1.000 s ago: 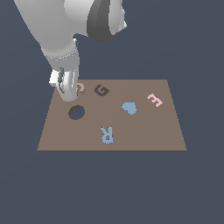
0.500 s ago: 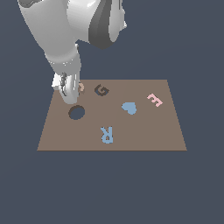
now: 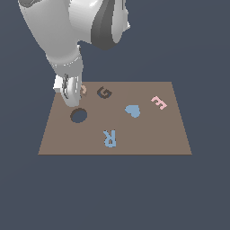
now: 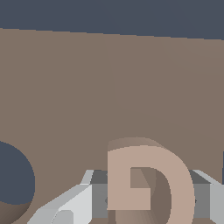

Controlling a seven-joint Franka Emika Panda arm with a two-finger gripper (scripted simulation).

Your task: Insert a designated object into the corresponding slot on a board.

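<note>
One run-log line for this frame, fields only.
phase: grasping | hand: astride tan G block | G-shaped slot: empty | board: flat | round hole: beside hand

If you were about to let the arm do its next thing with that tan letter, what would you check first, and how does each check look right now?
1. Tan G sits between the jaws: ok.
2. Jaws clamped on it: cannot tell.
3. G-shaped slot unobstructed: ok.
4. Round hole beside the gripper is not the target: ok.
5. Blue heart, blue R and pink E away from the path to the slot: ok.
6. G lifted off the board: not yet.
</note>
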